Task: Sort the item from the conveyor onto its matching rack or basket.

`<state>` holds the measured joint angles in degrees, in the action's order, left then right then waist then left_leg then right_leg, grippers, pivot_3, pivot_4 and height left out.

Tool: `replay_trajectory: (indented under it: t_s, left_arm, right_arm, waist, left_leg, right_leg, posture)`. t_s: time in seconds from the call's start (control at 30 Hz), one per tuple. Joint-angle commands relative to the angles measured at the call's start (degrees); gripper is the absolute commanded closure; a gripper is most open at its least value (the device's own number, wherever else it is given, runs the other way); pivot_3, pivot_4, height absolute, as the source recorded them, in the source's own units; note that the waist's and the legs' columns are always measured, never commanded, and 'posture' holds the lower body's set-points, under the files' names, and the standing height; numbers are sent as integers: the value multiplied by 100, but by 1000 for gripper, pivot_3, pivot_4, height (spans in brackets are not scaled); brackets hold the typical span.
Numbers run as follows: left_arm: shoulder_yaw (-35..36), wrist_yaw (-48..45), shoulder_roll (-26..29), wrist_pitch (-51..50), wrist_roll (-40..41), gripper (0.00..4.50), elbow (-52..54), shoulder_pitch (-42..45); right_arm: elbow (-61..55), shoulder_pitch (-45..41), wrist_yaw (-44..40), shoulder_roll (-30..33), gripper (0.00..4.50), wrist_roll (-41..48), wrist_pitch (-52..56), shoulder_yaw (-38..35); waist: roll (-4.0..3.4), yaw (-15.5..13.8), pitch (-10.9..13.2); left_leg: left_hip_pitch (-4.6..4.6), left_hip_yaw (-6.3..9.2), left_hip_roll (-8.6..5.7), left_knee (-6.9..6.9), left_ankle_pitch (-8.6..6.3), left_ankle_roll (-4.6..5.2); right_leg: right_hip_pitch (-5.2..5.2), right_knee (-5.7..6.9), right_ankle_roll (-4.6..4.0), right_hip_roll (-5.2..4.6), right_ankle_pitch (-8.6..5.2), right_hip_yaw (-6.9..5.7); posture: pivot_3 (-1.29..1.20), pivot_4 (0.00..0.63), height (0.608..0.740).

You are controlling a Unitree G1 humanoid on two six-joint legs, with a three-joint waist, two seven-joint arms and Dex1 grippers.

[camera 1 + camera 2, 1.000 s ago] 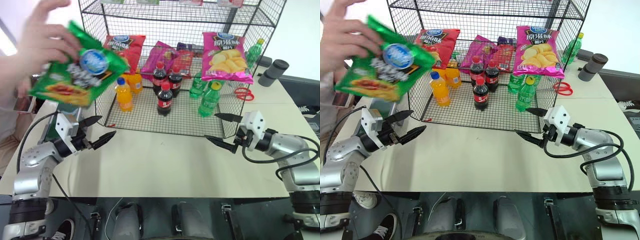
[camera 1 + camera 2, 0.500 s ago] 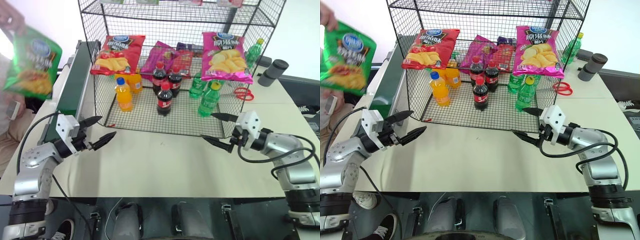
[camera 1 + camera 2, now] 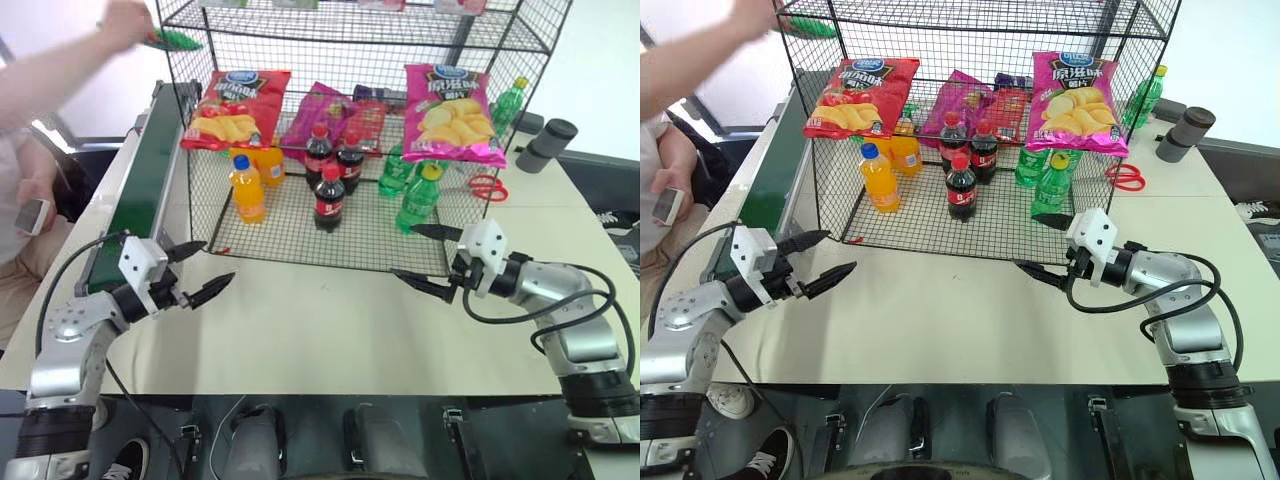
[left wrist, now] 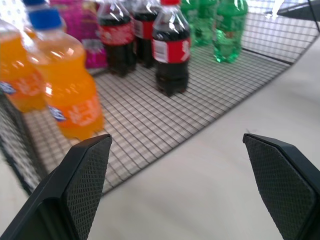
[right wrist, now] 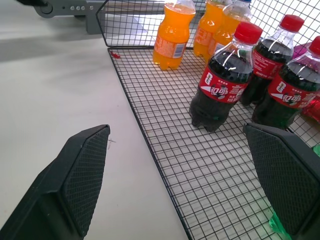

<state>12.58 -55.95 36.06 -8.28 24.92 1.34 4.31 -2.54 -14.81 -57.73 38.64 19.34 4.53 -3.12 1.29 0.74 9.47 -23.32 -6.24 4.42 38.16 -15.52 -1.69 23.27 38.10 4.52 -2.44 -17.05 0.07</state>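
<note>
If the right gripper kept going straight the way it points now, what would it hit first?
Probably the nearest cola bottle on the rack floor; the open right gripper points over the rack's front edge towards it. Depth is uncertain.

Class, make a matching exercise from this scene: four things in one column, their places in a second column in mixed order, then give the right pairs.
Things:
1. green bag
2. pink bag
3. orange bottle
4. red scissors

Places:
A. on the table, right of the rack
B. in a person's hand, high above the conveyor
C. left end of the rack's bottom tier
D. leaning at the rack's right side, above green bottles

Pairs: 1-B, 2-D, 3-C, 4-A
</note>
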Motion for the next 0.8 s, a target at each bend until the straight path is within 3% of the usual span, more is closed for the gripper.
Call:
replay_trajectory:
  t_s: [0.03, 0.8]
  left_arm:
    - [148, 4, 120, 56, 59, 0, 161, 15]
    - [196, 92, 189, 348, 24, 0, 164, -82]
  right_arm:
    - [-105, -88, 0, -20, 49, 37, -137, -77]
    - [31, -261, -49, -140, 49, -15, -196, 47]
  waist:
    - [0, -1, 0]
    - [0, -1, 0]
  left_leg:
    - [0, 0, 0, 0, 0, 0]
    - [0, 0, 0, 0, 0, 0]
  right_leg:
    - [0, 0, 0, 0, 0, 0]
    - [0, 0, 0, -1, 0, 0]
  posture:
    - [0, 150, 740]
    - [0, 150, 740]
